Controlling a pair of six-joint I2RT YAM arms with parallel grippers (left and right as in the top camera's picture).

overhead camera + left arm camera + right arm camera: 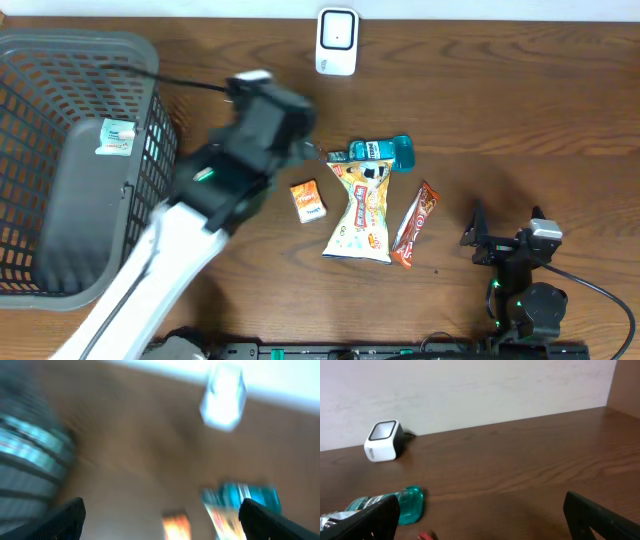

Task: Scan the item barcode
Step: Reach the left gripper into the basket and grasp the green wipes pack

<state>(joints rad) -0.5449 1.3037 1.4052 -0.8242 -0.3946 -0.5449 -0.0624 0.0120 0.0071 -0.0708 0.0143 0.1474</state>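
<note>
Well, the grey basket (40, 90) at my left holds one thing: a small white and teal box (116, 136), lying toward its far end.

My left gripper (162, 505) is spread wide with nothing in it. It hangs over the table (520, 110), with its tips just beside the left end of the teal bottle (380, 152). The white scanner (337, 42) stands well apart from it, by the far edge. My wrist picture there is badly blurred.

That bottle lies on its side, its long axis running left to right. Below it a snack bag (360, 210) lies flat, lengthwise from far to near. A small orange box (308, 200) sits just left of the bag. A red bar (416, 224) slants on the right.

My right gripper (481, 499) is also spread and empty, near the front edge, well apart from the bar.
</note>
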